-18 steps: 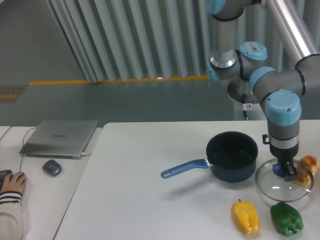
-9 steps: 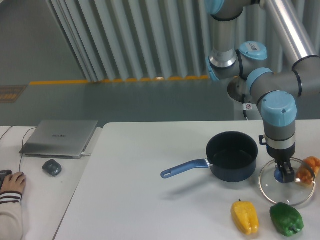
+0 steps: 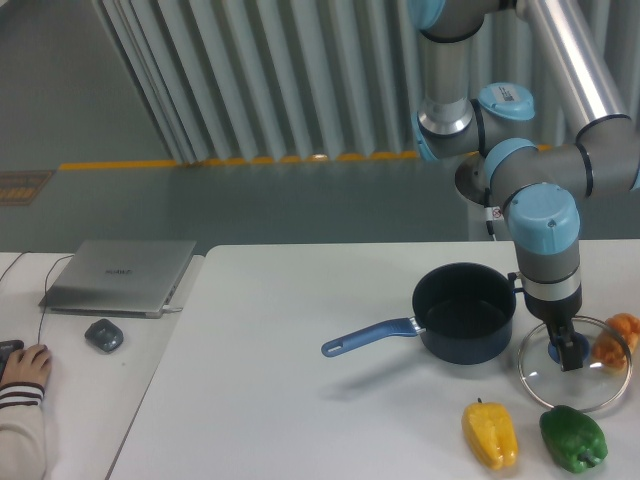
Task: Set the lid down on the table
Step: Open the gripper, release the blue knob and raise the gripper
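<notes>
1. Camera view, nearest zone: a green pepper [image 3: 573, 438] lies just in front of the pincer [image 3: 567, 352], and a yellow pepper [image 3: 490, 434] lies in front of it and to the image left. Both rest on the white surface [image 3: 280, 380].

2. Pincer zone: the pincer points straight down, open above the blue centre knob of the lid [image 3: 574, 363]. The lid lies on the surface below it, roughly level, with its near rim close to the green pepper. The rim already touches the surface.

3. Beside the pincer: an orange object [image 3: 616, 333] sits on the image-right side, seen partly through the glass. The dark blue saucepan [image 3: 462, 312] stands open on the image-left side, its wall just beside the lid's rim.

4. Procedure for the step in hand, as judged from this layout:
   - Lift the open pincer vertically and slowly; the full rim is seated on the surface.

   - Confirm the rim clears the green pepper, the orange object and the saucepan wall.
   - The lid is released and supported; retract straight up.

5. Far zone: a side desk well away to the image left carries a grey laptop [image 3: 120, 276].
</notes>
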You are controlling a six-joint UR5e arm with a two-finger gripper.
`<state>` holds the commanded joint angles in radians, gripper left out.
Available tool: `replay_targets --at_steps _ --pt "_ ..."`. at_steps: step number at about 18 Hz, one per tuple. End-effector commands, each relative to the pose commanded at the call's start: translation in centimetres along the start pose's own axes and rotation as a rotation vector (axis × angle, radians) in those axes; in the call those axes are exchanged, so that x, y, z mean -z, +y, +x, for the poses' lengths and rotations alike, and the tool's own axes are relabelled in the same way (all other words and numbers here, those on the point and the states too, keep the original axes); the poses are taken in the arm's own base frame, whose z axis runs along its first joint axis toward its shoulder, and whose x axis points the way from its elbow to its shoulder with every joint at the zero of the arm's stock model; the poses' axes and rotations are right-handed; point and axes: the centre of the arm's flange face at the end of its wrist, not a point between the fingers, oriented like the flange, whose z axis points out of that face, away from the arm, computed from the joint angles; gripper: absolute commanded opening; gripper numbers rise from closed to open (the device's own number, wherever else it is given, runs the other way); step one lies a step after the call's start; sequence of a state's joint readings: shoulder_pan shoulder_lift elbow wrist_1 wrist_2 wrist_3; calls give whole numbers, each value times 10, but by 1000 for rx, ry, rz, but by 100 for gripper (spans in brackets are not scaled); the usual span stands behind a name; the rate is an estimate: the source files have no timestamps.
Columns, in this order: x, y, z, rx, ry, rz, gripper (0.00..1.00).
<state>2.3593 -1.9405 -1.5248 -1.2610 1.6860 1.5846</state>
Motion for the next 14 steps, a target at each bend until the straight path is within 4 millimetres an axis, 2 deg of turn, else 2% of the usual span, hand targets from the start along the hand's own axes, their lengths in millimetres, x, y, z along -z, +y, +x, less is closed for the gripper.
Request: replay_targets --at_steps 6,9,14 --pt "46 -5 6 7 -82 89 100" --pt "58 -8 12 18 -88 124 100" --pt "72 0 31 26 -50 127 100"
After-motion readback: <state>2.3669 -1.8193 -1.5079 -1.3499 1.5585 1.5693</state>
